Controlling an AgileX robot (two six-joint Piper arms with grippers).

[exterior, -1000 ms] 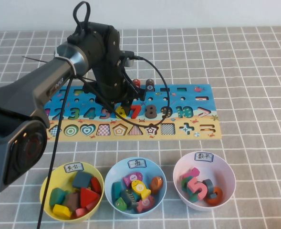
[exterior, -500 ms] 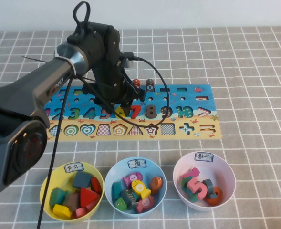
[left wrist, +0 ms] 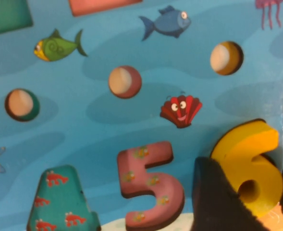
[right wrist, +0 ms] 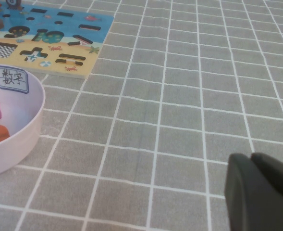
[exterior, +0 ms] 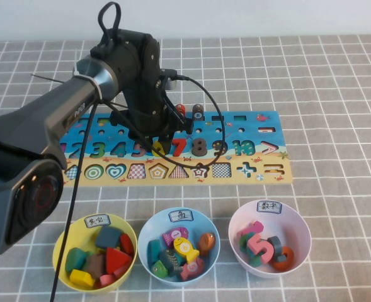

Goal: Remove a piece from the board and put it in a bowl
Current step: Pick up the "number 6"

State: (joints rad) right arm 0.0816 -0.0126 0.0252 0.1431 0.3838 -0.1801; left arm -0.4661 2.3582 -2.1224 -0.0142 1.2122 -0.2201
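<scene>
The left gripper (exterior: pixel 162 139) is low over the board (exterior: pixel 254 171), and its dark fingers (left wrist: pixel 217 199) stand on both sides of the yellow 6 (left wrist: pixel 251 166), pinching it. The 6 sits in the number row of the board, between the pink 5 (left wrist: pixel 151 185) and the red 7 (exterior: pixel 179 146). The pink-white bowl (exterior: pixel 298 226) is in front of the board, near its right end. The right gripper (right wrist: pixel 259 192) is above the grey checked cloth (right wrist: pixel 189 110), to the right of this bowl, with fingers pressed together.

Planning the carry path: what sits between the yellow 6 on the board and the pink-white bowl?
High view: from the yellow 6, in the left gripper, toward the pink-white bowl: red 7, board shape row, bare mat. Right gripper parked aside.
</scene>
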